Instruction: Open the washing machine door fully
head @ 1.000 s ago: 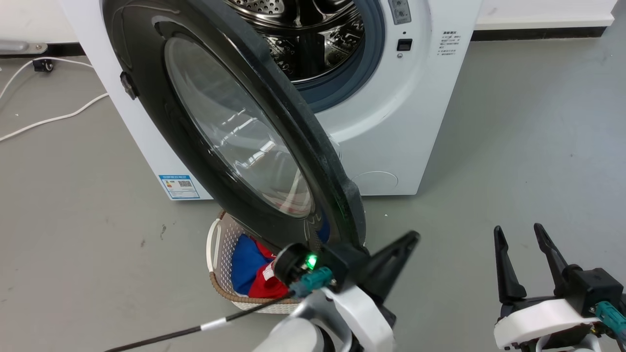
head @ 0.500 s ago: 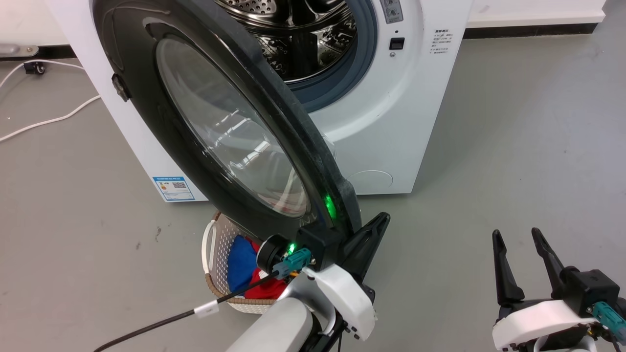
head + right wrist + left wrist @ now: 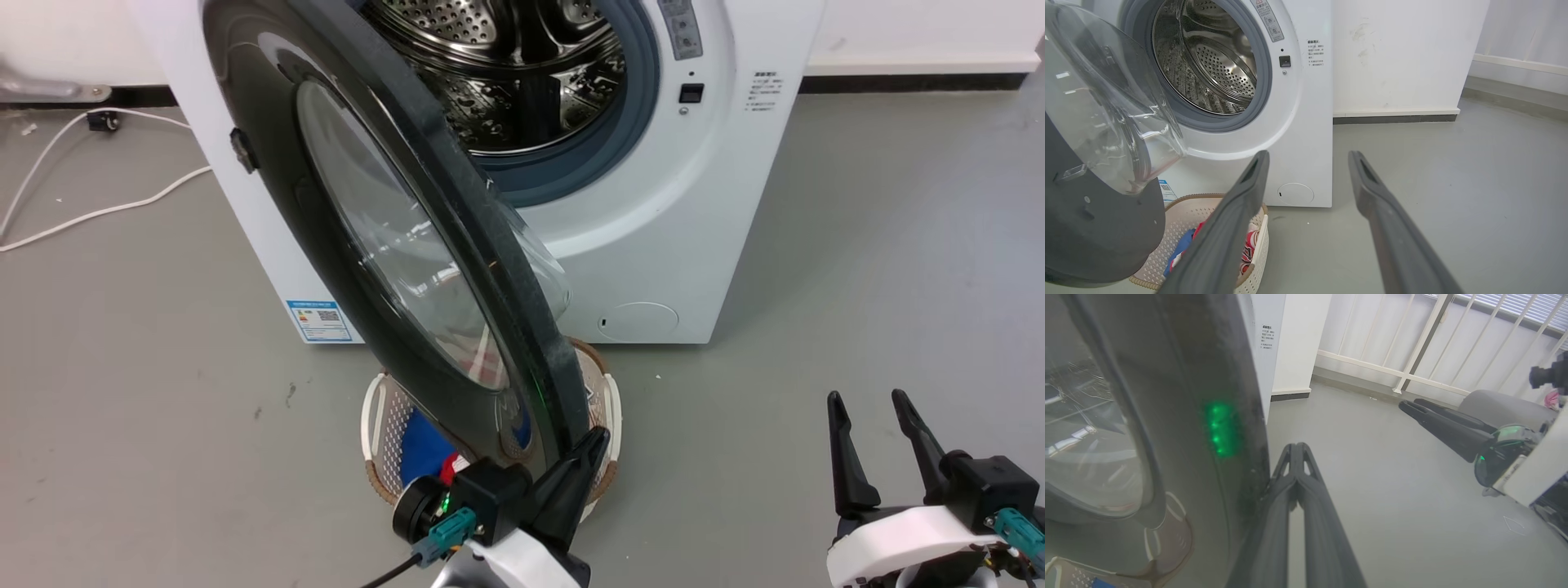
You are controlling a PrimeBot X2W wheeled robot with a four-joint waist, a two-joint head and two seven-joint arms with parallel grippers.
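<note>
Two grippers and one partly swung door are being shown. The washing machine door (image 3: 392, 237) is being seen standing roughly halfway out from the washing machine (image 3: 653, 245). It is hinged at the head view's left, and its free edge is hanging over a white woven laundry basket (image 3: 377, 408). The left gripper (image 3: 594, 445), fingers pressed together with nothing between them, is being laid against the lower free rim, apparently on its outer side. In the left wrist view the rim is being touched by the flank of one finger (image 3: 1274, 506), so the door is lying wholly outside the jaws. The right gripper (image 3: 865, 398) is being shown well apart from the door, jaws spread. The door is being judged stiff, fairly heavy and glossy enough to slip, and its bulging glass is being judged the part to avoid. Contact is best being taken on the thick black rim farthest from the hinge, where a push is gaining most leverage.
</note>
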